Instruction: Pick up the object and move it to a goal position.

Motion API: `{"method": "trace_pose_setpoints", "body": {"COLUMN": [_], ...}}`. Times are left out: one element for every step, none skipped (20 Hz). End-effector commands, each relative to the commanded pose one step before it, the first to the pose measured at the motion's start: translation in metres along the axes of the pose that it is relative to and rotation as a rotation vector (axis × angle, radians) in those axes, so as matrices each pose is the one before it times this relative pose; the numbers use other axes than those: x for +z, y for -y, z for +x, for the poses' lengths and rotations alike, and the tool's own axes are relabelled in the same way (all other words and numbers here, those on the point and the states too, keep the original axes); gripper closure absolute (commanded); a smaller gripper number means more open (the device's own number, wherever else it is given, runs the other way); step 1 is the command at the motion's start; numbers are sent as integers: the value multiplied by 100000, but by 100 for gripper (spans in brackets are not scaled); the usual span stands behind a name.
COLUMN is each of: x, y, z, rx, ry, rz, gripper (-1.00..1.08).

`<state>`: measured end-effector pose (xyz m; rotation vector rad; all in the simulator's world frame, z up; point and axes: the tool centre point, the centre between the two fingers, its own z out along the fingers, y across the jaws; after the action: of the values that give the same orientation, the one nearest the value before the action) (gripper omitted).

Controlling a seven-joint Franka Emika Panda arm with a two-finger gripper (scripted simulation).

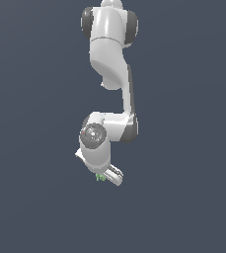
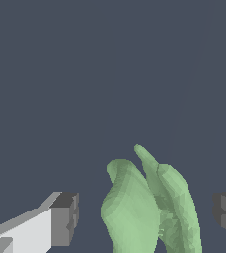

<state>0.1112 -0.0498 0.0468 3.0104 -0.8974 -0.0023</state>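
Pale green object [image 2: 149, 207] fills the wrist view's lower centre, lying between the pincer's [image 2: 146, 215] two dark fingertips [image 2: 65, 217], which stand spread wide, touching nothing. Its long axis stands at right angles to the line between the fingertips, tapered tip toward the frame's top. Exterior view: arm [image 1: 109, 74] upper centre, object [image 1: 100, 177] under the pincer [image 1: 109, 176], lower centre.

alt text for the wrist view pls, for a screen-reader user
A pale green lumpy object sits between the two dark fingertips of the open claw, touching neither one. Behind it there is only a plain dark blue-grey background.
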Motion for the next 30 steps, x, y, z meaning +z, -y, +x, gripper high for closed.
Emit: {"method": "trace_pose_setpoints", "body": {"x": [740,112,22,-67,-87,-32,0,0,0,0,0,0,0,0,0,0,-2,-25,-74,-123,-173,-224,-275,-328,-381,-436,-493,-551,-612,-674], "y": [19,17,17,17,10,3,0,0,0,0,0,0,0,0,0,0,-4,-2,-6,-10,-14,-19,-23,-27,-32,-36,-41,-45,-50,-55], "z": [40,17,29,41,32,10,0,0,0,0,0,0,0,0,0,0,-4,-5,-14,-23,-32,-42,-51,-61,-71,-81,-91,-102,-113,-124], "rx": [72,0,0,0,0,0,0,0,0,0,0,0,0,0,0,0,0,0,0,0,0,0,0,0,0,0,0,0,0,0], "ry": [-125,0,0,0,0,0,0,0,0,0,0,0,0,0,0,0,0,0,0,0,0,0,0,0,0,0,0,0,0,0], "rz": [73,0,0,0,0,0,0,0,0,0,0,0,0,0,0,0,0,0,0,0,0,0,0,0,0,0,0,0,0,0], "gripper": [-92,-92,-92,-92,-92,-92,108,108,108,108,108,108,108,108,108,108,108,108,108,108,108,108,108,108,108,108,108,108,108,108]}}
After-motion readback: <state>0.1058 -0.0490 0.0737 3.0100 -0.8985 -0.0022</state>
